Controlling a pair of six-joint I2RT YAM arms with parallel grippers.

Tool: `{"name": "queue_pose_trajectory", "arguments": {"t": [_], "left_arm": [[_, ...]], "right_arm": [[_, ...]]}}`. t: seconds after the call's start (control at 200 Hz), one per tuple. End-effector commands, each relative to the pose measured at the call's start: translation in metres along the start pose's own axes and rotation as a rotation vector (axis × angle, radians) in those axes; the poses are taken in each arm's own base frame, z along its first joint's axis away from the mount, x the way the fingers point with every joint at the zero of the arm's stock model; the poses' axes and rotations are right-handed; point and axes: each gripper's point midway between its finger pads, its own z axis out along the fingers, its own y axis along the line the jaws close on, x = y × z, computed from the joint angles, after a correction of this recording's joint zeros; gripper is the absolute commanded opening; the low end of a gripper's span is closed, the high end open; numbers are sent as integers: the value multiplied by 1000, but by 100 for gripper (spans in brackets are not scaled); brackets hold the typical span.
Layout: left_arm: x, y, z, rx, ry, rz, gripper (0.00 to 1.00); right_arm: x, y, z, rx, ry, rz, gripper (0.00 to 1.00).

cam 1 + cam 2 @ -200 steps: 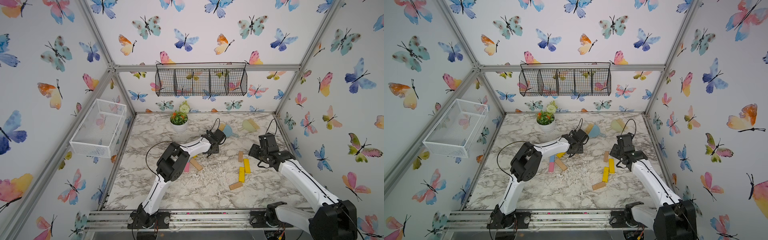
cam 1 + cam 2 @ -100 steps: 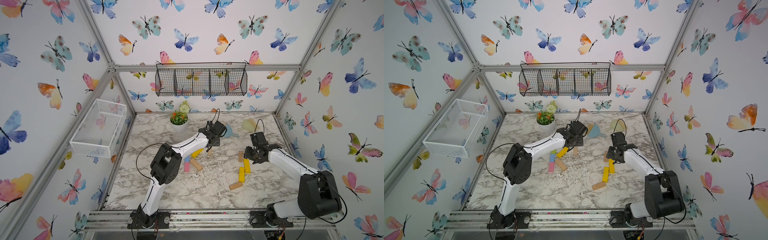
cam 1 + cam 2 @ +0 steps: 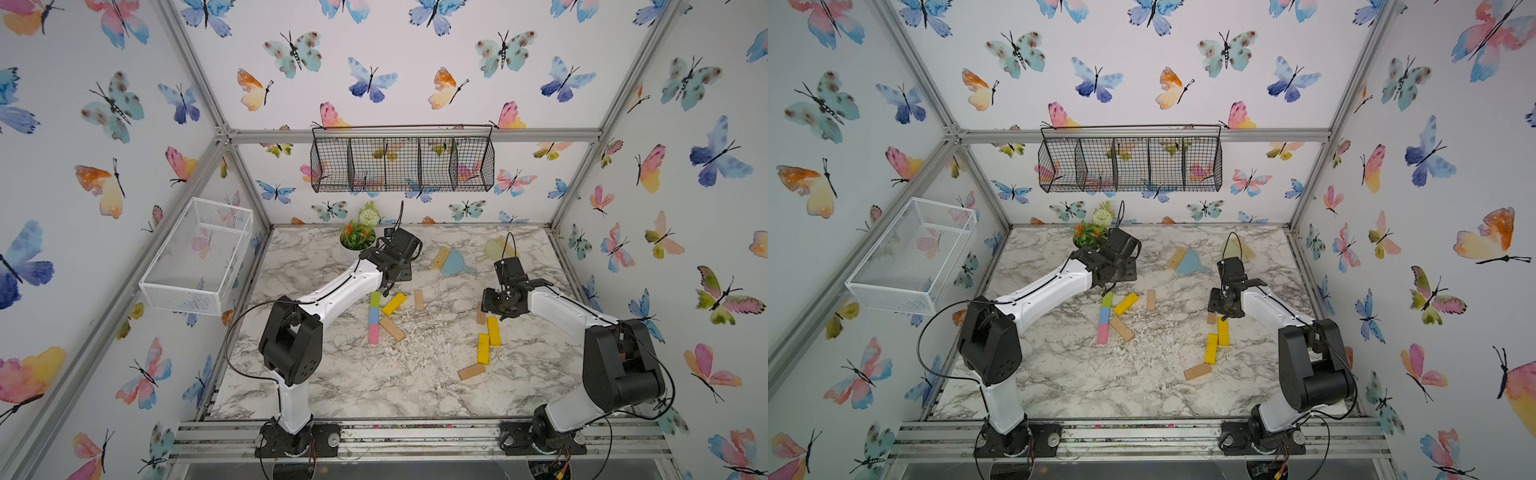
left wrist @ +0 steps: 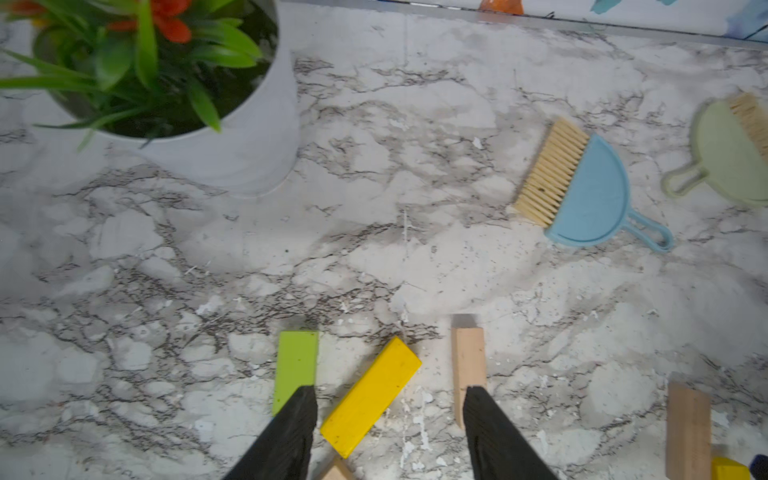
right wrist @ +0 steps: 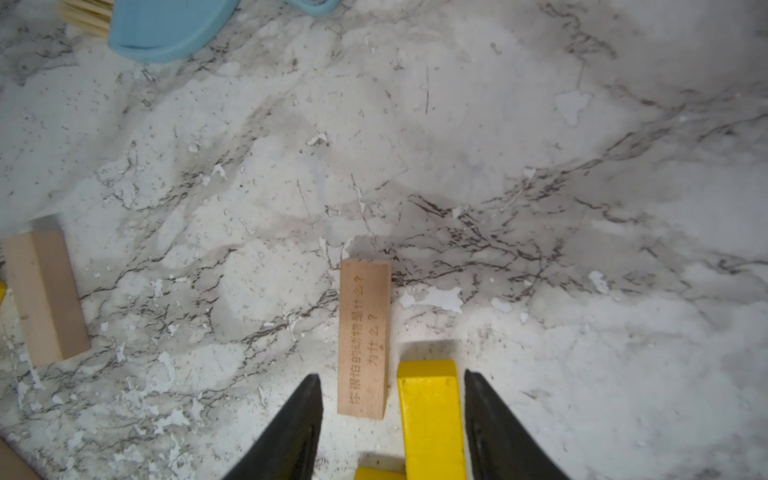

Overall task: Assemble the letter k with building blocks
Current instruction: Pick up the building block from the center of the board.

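- My right fingers (image 5: 286, 440) hover half open and empty over the marble desk (image 5: 582, 208). The ends of a long yellow painted block (image 5: 430, 415) and a tan wooden block with printed lettering (image 5: 365, 332) show between them.
- My left fingers (image 4: 286, 440) are likewise parted and hold nothing, above a short lime-green block (image 4: 296, 361) and a slanted yellow block (image 4: 374, 395).
- These blocks look light, rigid and smooth-faced. I'd pinch one across its narrow width at mid-length, so it cannot pivot.

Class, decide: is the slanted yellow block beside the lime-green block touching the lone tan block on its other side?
Apart. The left wrist view shows a strip of bare table between the yellow block and the tan block.
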Motion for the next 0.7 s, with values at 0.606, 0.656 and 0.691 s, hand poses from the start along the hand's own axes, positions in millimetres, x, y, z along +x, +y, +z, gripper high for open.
{"name": "queue_pose_trajectory", "arguments": {"t": [0.606, 0.656, 0.691], "left_arm": [[4, 69, -6, -26, 0, -58, 86], [3, 70, -7, -27, -4, -55, 88], [3, 70, -8, -30, -7, -54, 90]], "right_arm": [[19, 21, 31, 14, 167, -102, 54], [20, 20, 32, 19, 169, -98, 53], [21, 20, 33, 23, 175, -96, 53]]}}
